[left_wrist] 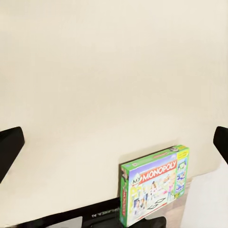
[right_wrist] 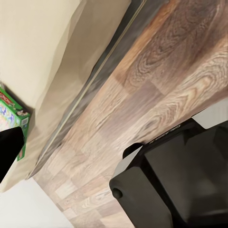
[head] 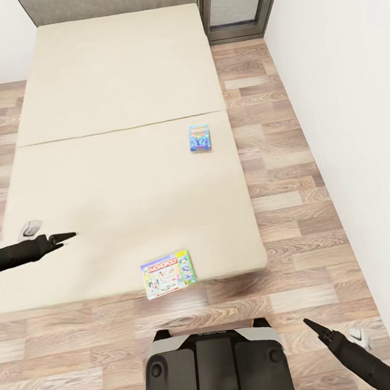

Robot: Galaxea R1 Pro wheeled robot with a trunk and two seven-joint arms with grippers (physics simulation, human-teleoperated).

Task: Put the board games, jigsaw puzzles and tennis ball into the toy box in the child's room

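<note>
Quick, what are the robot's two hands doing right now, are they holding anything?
Left gripper: open, empty, hovering over the bed.
Right gripper: holds nothing, over the floor; cannot tell if the jaws are open or shut.

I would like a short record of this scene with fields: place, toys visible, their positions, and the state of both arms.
place: bed, wood floor
toys visible: Monopoly box, small blue game box
positions: Monopoly box at the bed's near edge; blue box near the bed's right edge
left end effector: over the bed, holding nothing
right end effector: over the floor, holding nothing
</note>
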